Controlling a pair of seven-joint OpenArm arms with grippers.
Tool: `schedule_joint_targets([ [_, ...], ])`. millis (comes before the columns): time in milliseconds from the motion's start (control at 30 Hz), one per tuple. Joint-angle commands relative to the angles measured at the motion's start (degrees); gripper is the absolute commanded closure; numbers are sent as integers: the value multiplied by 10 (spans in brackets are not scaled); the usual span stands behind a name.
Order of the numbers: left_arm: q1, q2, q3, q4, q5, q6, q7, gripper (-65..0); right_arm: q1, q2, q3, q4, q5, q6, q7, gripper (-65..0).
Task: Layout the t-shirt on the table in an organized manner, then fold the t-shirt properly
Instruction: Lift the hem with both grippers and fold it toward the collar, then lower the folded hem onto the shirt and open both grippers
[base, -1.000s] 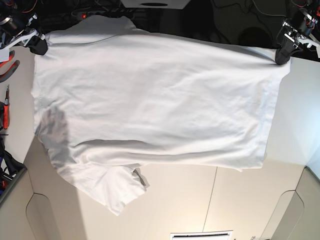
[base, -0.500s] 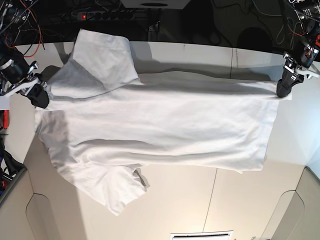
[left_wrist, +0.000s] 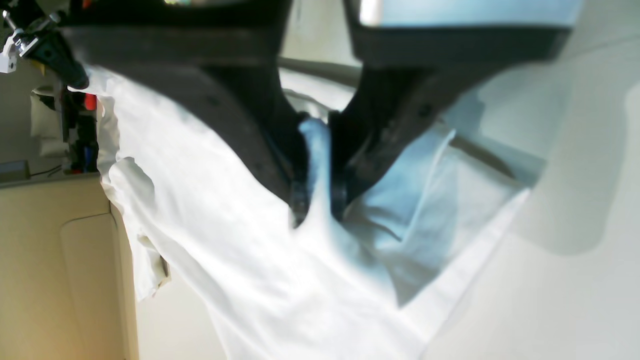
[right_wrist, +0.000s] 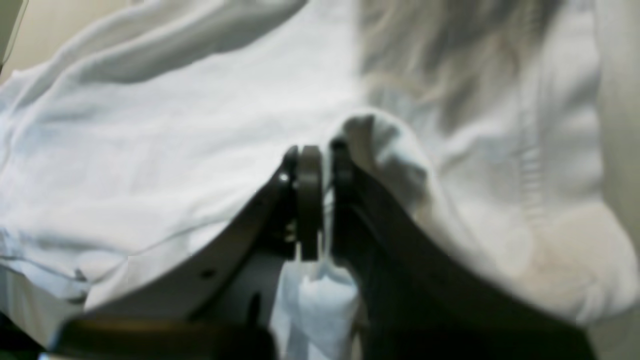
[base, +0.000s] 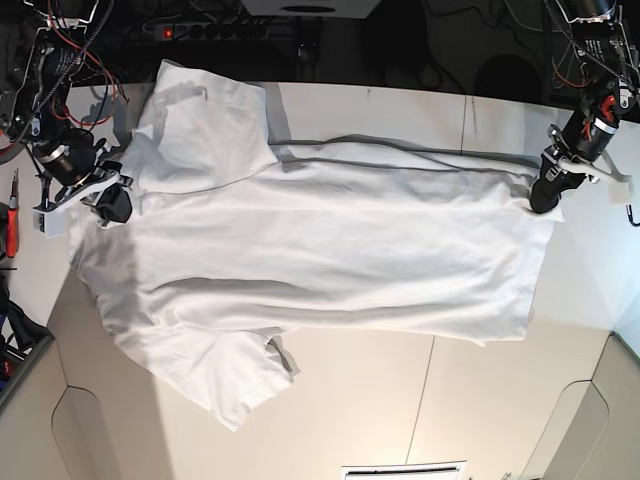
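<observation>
The white t-shirt (base: 320, 250) lies spread sideways across the off-white table (base: 400, 400), folded over itself, with one sleeve at the top left and one at the bottom left. My left gripper (base: 543, 200), on the right of the base view, is shut on the shirt's right edge; the left wrist view shows cloth (left_wrist: 320, 165) pinched between its fingers. My right gripper (base: 113, 205), on the left of the base view, is shut on the shirt's left edge; the right wrist view shows cloth (right_wrist: 325, 200) pinched in it. Both grippers hold the cloth raised above the table.
Red-handled tools (base: 10, 225) lie at the table's left edge. Cables and a power strip (base: 230, 28) run along the dark far side. A thin dark seam (base: 422, 395) crosses the table. Bare tabletop shows at the front and right.
Both grippers have come down and toward the near side with the shirt's edge. The raised half of the shirt is still held up, and the far sleeve still lies flat on the table.
</observation>
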Motion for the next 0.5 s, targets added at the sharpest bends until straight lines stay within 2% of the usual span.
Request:
schedule_joint_targets([
  [0, -4, -11, -2, 9, -12, -6, -12, 0, 9, 8, 8, 9, 9, 2, 17, 0],
  [300, -4, -20, -2, 9, -12, -6, -36, 0, 16, 8, 26, 9, -6, 2, 18, 0],
  [467, -4, -21, -2, 9, 7, -6, -49, 0, 16, 8, 26, 9, -53, -51, 40, 0],
])
